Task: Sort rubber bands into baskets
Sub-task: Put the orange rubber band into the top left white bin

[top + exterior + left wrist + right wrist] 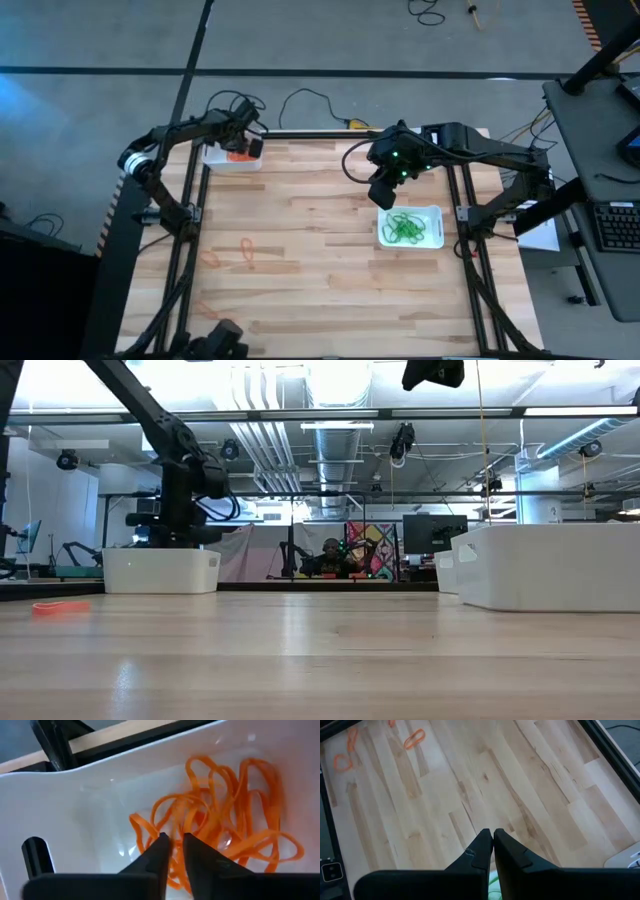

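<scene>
The left hand [172, 840] is hanging over the small white plastic basket [222, 158] at the far left corner of the light wooden counter [320, 250], fingertips pointing down into it. That basket has a tangled pile of thin orange rubber bands [225, 835] in the bottom. The two dark fingers have a narrow gap between them, and I honestly can't tell if they're pinching one of the orange loops or have just let go. The tips sit right at the edge of the pile.

The right hand [493, 836] is clenched tight, fingertips pressed together with nothing between them, up in the air above the counter near the far edge, just behind the second white basket [432, 213]. That one sits on the right side and holds a heap of green rubber bands [405, 228].

A few orange loops [247, 251] are lying loose on the bare wood toward the left front, well apart from both baskets; there's one more [60, 607] flat on the wood from the low angle. Black cables [310, 100] trail on the floor behind the counter.
</scene>
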